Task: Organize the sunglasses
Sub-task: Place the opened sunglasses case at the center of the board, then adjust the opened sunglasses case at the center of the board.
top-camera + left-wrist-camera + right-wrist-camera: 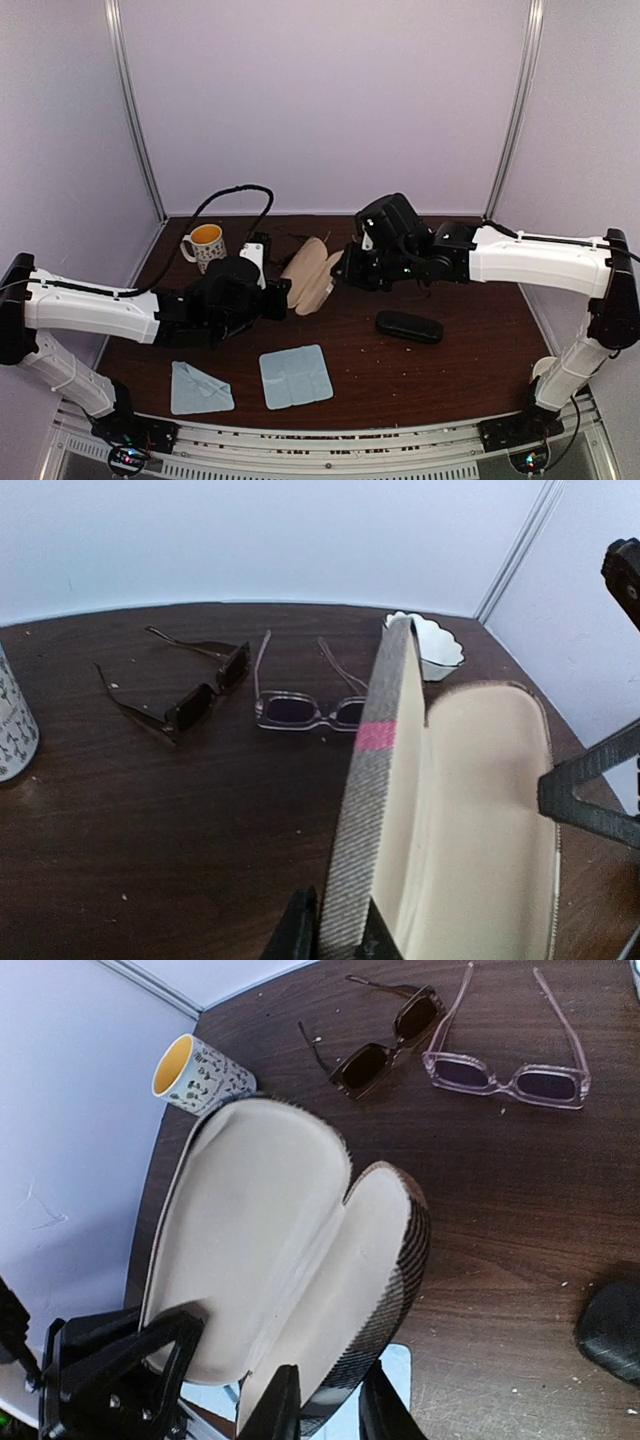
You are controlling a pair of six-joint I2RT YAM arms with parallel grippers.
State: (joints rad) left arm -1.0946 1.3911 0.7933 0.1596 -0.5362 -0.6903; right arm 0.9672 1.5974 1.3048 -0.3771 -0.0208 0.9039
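Soft, even light; blurry near edges.

White arm segments (90, 312), black joints (225, 295), looping black cable (235, 195)

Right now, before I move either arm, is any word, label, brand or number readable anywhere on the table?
No readable text anywhere.
White patterned mug: small dark marks, too blurred to read as letters.
Open tan striped glasses case: one pink band, no lettering.
Black oblong case: plain.
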